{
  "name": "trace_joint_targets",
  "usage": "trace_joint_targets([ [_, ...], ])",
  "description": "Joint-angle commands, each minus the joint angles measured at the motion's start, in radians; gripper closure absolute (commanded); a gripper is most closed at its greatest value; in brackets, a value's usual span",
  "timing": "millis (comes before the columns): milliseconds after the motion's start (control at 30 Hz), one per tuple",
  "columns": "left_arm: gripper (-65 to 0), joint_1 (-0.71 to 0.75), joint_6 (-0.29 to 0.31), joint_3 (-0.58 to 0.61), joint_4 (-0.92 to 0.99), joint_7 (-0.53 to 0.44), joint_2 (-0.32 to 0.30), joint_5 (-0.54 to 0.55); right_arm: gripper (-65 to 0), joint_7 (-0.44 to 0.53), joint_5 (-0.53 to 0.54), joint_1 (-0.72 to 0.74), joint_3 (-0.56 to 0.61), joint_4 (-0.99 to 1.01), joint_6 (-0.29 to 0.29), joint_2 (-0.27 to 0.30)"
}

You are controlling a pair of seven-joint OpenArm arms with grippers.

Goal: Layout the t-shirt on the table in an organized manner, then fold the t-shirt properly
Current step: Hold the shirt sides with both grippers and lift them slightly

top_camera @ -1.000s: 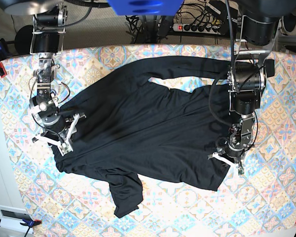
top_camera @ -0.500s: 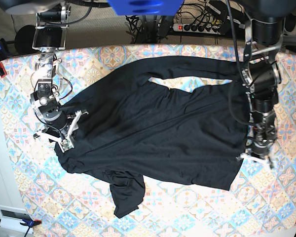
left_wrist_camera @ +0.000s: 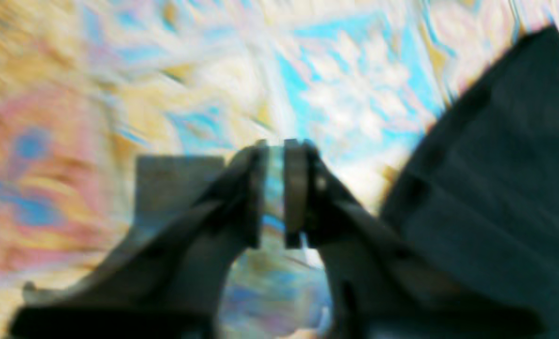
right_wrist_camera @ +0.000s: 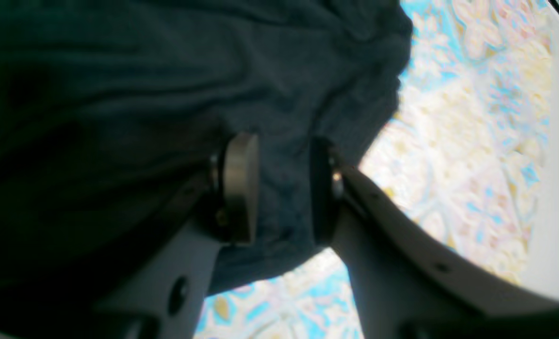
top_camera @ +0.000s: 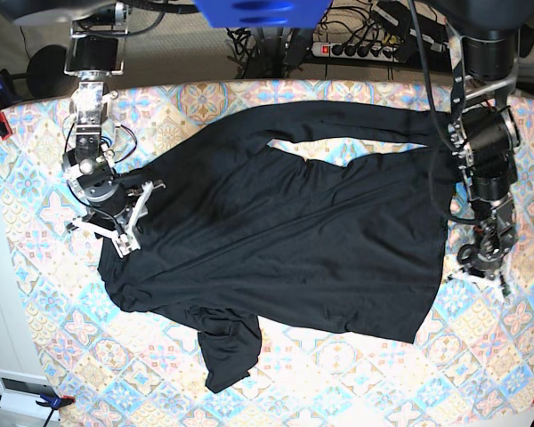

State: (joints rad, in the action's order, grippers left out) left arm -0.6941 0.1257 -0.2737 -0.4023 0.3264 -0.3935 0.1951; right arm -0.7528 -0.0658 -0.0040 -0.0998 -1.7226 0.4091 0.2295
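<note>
The black t-shirt (top_camera: 285, 240) lies spread across the patterned table (top_camera: 338, 360), one sleeve stretched along the far side and the other crumpled at the near left. My left gripper (top_camera: 483, 271) hovers over bare cloth just right of the shirt's hem. In the blurred left wrist view my left gripper (left_wrist_camera: 274, 155) is open by a narrow gap with only table (left_wrist_camera: 354, 94) showing through, and the t-shirt (left_wrist_camera: 496, 188) lies to its right. My right gripper (top_camera: 120, 236) hovers over the shirt's left edge. There my right gripper (right_wrist_camera: 284, 141) is open, with t-shirt (right_wrist_camera: 119, 70) fabric filling the gap, beside table (right_wrist_camera: 472, 117).
A power strip (top_camera: 356, 49) and cables lie behind the table's far edge. A blue object (top_camera: 258, 11) hangs at the top centre. Red clamps (top_camera: 0, 120) grip the cloth at the left edge. Bare cloth runs along the near side.
My left gripper pulled the shirt's right hem outward to the right, then let go and moved off onto bare cloth. My right gripper crept up slightly along the shirt's left edge.
</note>
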Motion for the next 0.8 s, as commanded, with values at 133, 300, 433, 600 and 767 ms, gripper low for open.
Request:
trace_joint_targets([
  [133, -30.2, 0.057, 0.018, 0.003, -0.275, 0.058, 0.052, 0.007, -17.2, 0.019, 0.004, -0.006, -0.005, -0.050, -0.009, 0.009],
  [300, -35.5, 0.057, 0.061, 0.084, -0.229, 0.060, 0.066, 0.005, -17.2, 0.019, 0.004, -0.017, -0.005, -0.057, -0.009, 0.009],
  [433, -35.8, 0.063, 0.061, 0.126, -0.197, 0.060, 0.066, -0.001, -17.2, 0.019, 0.004, -0.017, -0.007, -0.057, -0.009, 0.009],
  [600, -35.5, 0.064, 0.064, 0.130, -0.096, 0.053, 0.064, -0.004, -17.2, 0.019, 0.004, -0.015, -0.007, -0.057, -0.009, 0.009],
  [767, -27.0, 0.081, 0.071, 0.132, -0.096, 0.058, 0.069, -0.007, -17.2, 0.019, 0.004, -0.011, -0.005, -0.049, -0.009, 0.008],
])
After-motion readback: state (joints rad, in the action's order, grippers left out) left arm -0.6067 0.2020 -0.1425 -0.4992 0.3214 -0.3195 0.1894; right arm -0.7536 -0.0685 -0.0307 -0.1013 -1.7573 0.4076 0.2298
